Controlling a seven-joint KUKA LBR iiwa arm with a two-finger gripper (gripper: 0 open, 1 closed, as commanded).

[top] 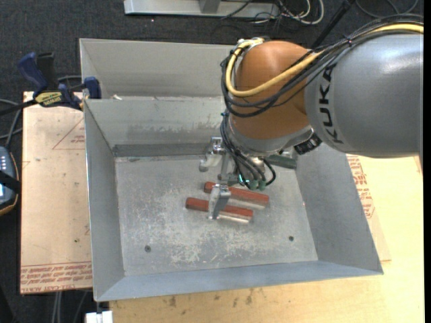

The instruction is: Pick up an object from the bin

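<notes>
Two long, flat, reddish-brown bars lay almost parallel on the scuffed floor of the grey metal bin (168, 247), just right of the frame's centre. The nearer stick (236, 212) sat lower in the frame, and the farther stick (254, 196) lay just above it. The gripper (217, 204) hung low over both, its metal tip across the nearer stick's middle. Whether it was spread or pinching could not be told. Behind it rose the orange wrist cover (269, 86) and the grey arm (377, 93), entering from the upper right.
</notes>
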